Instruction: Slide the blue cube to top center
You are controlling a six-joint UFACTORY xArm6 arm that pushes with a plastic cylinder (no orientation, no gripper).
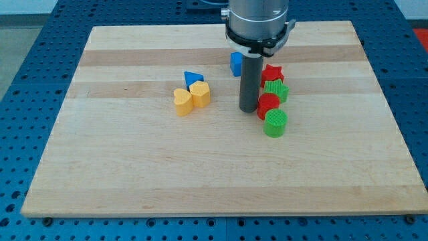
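Observation:
The blue cube sits on the wooden board near the view's top centre, partly hidden behind the arm. My tip is at the end of the dark rod, below and slightly right of the blue cube, apart from it. It stands just left of a red cylinder.
Right of the rod is a column: a red star, a green star-like block, the red cylinder and a green cylinder. At left centre are a blue triangle, a yellow heart and a yellow hexagon-like block.

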